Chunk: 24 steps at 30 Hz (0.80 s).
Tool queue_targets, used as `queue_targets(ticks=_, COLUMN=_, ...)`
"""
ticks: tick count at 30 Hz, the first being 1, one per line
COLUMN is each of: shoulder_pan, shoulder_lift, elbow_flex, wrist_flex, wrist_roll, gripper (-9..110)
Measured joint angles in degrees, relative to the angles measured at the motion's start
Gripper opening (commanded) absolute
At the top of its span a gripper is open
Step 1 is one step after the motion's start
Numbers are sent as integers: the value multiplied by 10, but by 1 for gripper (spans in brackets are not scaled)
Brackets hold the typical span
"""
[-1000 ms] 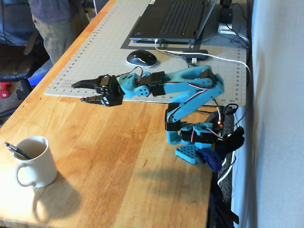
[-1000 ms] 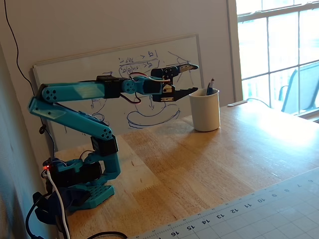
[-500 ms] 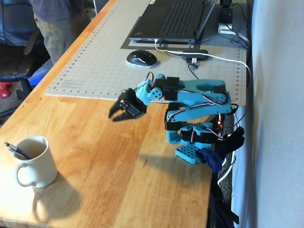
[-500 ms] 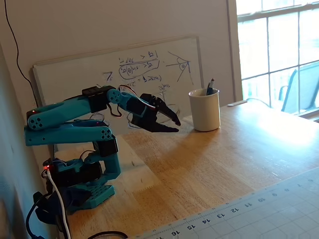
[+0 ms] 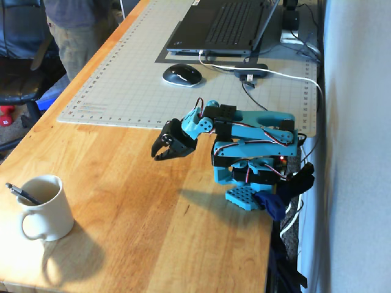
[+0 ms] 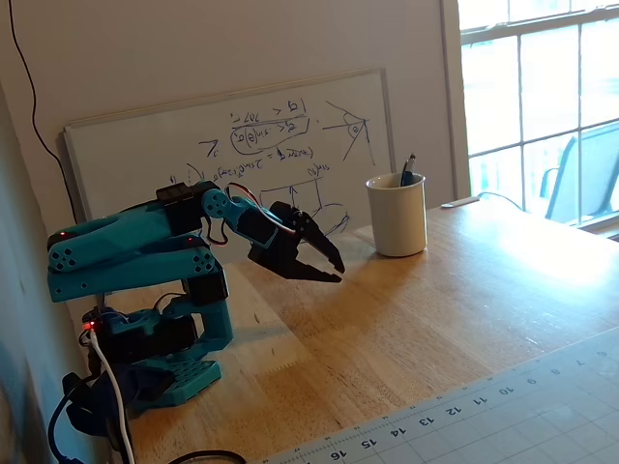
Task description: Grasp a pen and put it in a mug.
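Note:
The cream-white mug (image 5: 44,207) stands upright on the wooden table at the lower left in a fixed view, and at the far side (image 6: 397,217) in another fixed view. The dark pen (image 5: 19,193) stands inside it, its end sticking out over the rim (image 6: 408,170). My gripper (image 5: 160,152) is out in front of the teal arm's base, well away from the mug, pointing down toward the table (image 6: 329,271). Its black fingers are nearly together with nothing between them.
A cutting mat (image 5: 146,79) covers the far table, with a mouse (image 5: 181,74), a laptop (image 5: 220,27) and cables. A whiteboard (image 6: 242,155) leans on the wall behind the arm. A person (image 5: 76,30) stands off the table's far left edge.

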Motion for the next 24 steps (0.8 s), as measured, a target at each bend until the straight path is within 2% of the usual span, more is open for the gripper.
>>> queue_targets(ticks=11, shoulder_pan=1, shoulder_lift=111, elbow_flex=60, wrist_flex=121, wrist_roll=0, gripper=2)
queue_targets(ticks=19, shoulder_pan=1, shoulder_lift=135, elbow_flex=60, wrist_flex=221, wrist_roll=0, gripper=2)
queue_targets(ticks=24, shoulder_pan=1, shoulder_lift=137, elbow_flex=60, wrist_flex=238, wrist_roll=0, gripper=2)
